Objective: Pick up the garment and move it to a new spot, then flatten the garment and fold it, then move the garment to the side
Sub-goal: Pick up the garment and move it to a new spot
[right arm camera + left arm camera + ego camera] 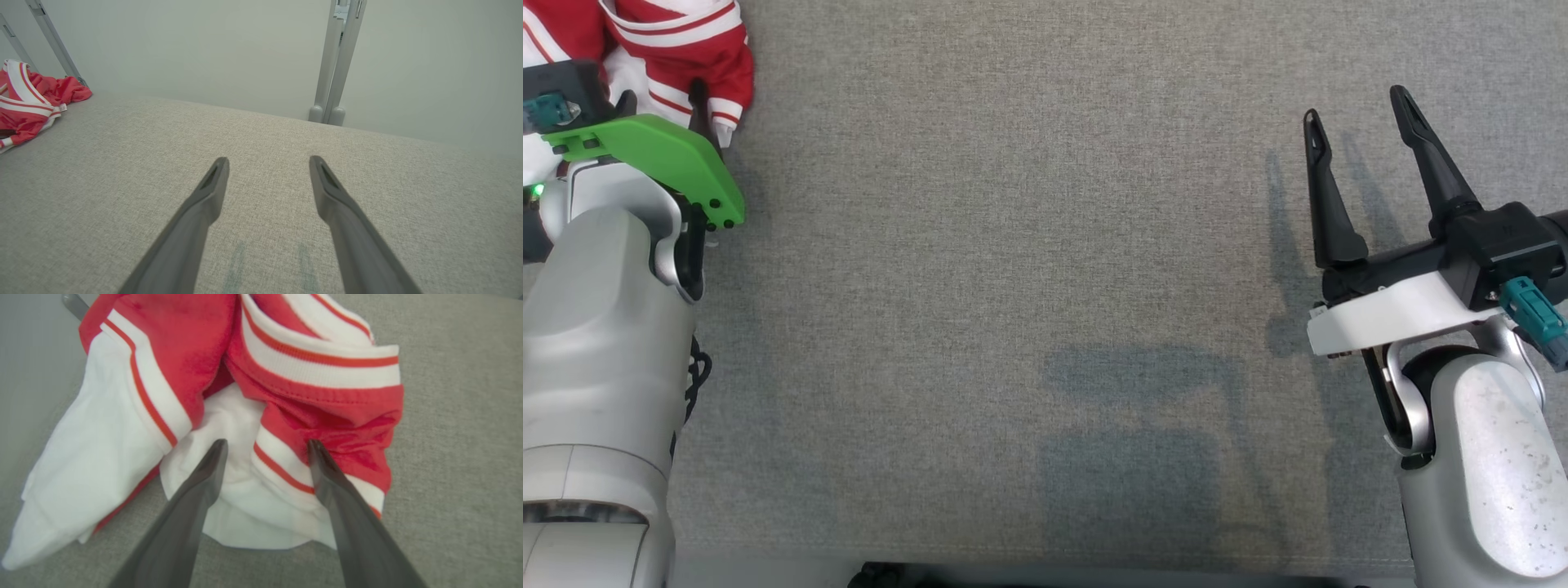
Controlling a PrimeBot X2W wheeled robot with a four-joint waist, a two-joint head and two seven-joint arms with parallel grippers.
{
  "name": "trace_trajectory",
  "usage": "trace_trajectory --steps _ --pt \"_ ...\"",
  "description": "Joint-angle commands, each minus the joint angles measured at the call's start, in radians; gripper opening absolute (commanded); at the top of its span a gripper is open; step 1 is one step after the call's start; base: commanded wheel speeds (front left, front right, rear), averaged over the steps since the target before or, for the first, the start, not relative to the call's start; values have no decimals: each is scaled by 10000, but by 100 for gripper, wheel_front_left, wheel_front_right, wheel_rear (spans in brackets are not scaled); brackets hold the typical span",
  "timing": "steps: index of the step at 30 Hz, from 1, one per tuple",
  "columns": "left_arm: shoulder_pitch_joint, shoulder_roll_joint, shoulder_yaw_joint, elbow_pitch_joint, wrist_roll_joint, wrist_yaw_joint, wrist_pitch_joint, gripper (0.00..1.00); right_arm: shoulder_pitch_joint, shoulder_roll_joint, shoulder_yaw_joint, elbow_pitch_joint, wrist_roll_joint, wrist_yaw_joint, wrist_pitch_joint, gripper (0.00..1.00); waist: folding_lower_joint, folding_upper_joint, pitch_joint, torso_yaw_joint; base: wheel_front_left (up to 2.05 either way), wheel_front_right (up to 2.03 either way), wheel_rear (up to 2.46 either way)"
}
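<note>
In the head view, the garment (pixel 678 49) lay crumpled at the 10 o'clock corner of the grey table (pixel 1013 286), partly cut by the picture's edge. The left gripper (pixel 266 443) was just at it, and the garment lay at its 12 o'clock. In the left wrist view the jaws stood wide with nothing held, and the two tips were over the near white edge of the cloth. I could not tell if they touched it. One tip was over plain white cloth and the other over a red and white striped band.

The garment was a soft heap, red with white bands and thin red stripes, with a large white part at 8 o'clock in the left wrist view. The heap ran roughly from 8 o'clock to 2 o'clock, across the fingers, but it was too bunched to give a sure long axis.

The middle of the table was bare. At 3 o'clock in the head view, the right gripper (pixel 1356 102) hung over the table, wide and holding nothing. The garment was well apart from it, at its 10 o'clock. So the left arm was clearly the nearer one for the pick.
</note>
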Motion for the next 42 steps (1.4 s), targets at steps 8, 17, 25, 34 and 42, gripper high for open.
trace_trajectory --steps 8,17,25,34,42 --pt "-396 -15 -129 585 -55 -212 -549 0 123 -28 55 -183 0 -11 81 100 0 -2 -28 15 0 0 0" --pt "-729 163 -323 674 92 -475 -1350 0 223 -28 -14 99 192 -11 -130 100 0 -2 -430 20 0 0 0" --pt "-1240 732 -706 563 376 -794 -1531 0 349 -28 12 782 700 -11 -599 100 0 -2 -1400 -185 0 0 0" --pt "-1637 1125 -1459 143 679 -1160 -1097 0 846 -29 22 1853 1432 -11 -1293 100 0 -2 -2903 -719 0 0 0" --pt "-1049 812 -2390 -848 480 -1258 -655 0 1334 -26 165 2433 1764 -11 -1585 100 0 -2 -3902 -1280 0 0 0"
